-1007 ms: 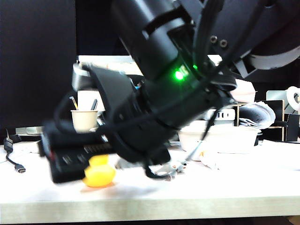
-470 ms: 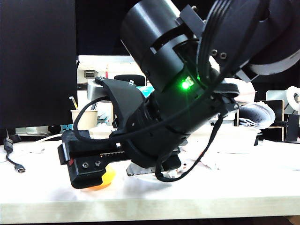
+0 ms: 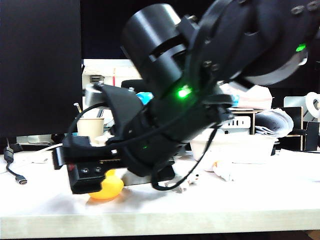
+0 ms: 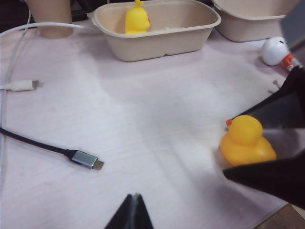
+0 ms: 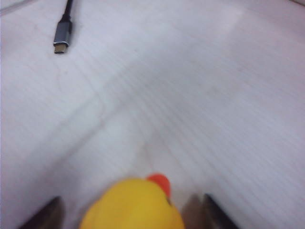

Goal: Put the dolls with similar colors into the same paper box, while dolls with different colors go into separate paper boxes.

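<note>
**Right claw astride the loose duck at the desk's front edge**

A cable [image 4: 57,149] with a silver plug lies on the left of the desk [image 4: 143,109], with bare surface between it and the duck [image 4: 245,143]. That duck sits upright close to the front edge; in the exterior view it shows under the black arm [image 3: 107,187].

The left claw [image 4: 135,212] hangs over bare desk near that edge. Only its dark tips show, pressed together to a point, holding nothing.

The right claw [image 5: 131,210] is down at the duck [image 5: 136,202], 1 finger [image 5: 47,214] on either side of it. Its jaws stand wider than the toy; whether the pads touch it I cannot tell.

At the back stand 2 boxes. The left box [image 4: 157,40] holds 1 yellow duck [image 4: 137,19], upright against its far wall. The right box [image 4: 252,21] is cut by the picture's edge, and its inside is mostly hidden. Just in front of it, on the desk, lies the white figure [image 4: 277,50] with orange marks. A beige cup [image 4: 50,16] stands left of the boxes.

Against 1 second ago, the right arm has swung lower and further left, and its claw now covers more of the duck, which has stayed in place.
</note>
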You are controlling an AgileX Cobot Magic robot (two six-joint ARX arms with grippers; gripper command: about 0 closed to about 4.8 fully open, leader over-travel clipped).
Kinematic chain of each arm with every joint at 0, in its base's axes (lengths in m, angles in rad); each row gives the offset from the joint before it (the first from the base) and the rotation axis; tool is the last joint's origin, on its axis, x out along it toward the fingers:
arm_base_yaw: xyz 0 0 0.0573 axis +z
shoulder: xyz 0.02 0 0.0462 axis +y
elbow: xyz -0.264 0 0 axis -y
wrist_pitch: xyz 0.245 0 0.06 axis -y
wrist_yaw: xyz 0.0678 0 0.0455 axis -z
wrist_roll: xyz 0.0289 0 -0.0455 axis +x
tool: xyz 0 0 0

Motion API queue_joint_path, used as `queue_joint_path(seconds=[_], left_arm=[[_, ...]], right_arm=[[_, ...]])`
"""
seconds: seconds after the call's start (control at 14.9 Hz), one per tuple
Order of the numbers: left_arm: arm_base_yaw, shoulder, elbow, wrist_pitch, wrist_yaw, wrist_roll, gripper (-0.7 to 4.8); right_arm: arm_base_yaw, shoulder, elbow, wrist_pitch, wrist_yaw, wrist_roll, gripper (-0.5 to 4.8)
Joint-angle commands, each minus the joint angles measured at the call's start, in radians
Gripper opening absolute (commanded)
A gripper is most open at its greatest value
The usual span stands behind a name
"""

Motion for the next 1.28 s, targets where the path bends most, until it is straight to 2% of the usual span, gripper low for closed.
queue_joint_path(seconds=[0.07,0.13,0.34,0.54,0.6,0.67,0.81,1.01,1.28], left_arm=[[0.002,0.0,0.001,0.006,0.003,0.004,-0.05],[0.002,0.0,0.001,0.006,0.003,0.004,-0.05],[0.002,0.0,0.001,0.006,0.003,0.004,-0.05],[0.002,0.0,0.001,0.006,0.003,0.004,-0.05],[0.002,0.0,0.001,0.006,0.003,0.004,-0.05],[0.002,0.0,0.001,0.006,0.003,0.004,-0.05],[0.002,0.0,0.001,0.006,0.003,0.004,-0.05],[0.002,-0.003,0.001,0.006,0.003,0.004,-0.05],[0.003,-0.023,0.001,0.006,0.003,0.004,-0.05]], right_arm=[[-0.003,0.003,-0.003,-0.069,-0.005,-0.008,3.57],[-0.004,0.002,-0.004,-0.079,-0.005,-0.013,3.01],[-0.003,0.001,-0.003,-0.078,-0.005,-0.017,2.01],[-0.003,0.001,-0.003,-0.069,-0.005,-0.011,1.9],[-0.004,0.001,-0.003,-0.06,-0.005,-0.009,1.29],[-0.006,0.001,-0.003,-0.036,-0.005,-0.009,1.07],[-0.014,-0.006,-0.003,-0.01,-0.004,-0.009,1.07],[-0.076,-0.04,-0.001,0.045,0.003,-0.026,1.07],[-0.283,-0.033,0.203,-0.029,-0.052,-0.148,1.08]])
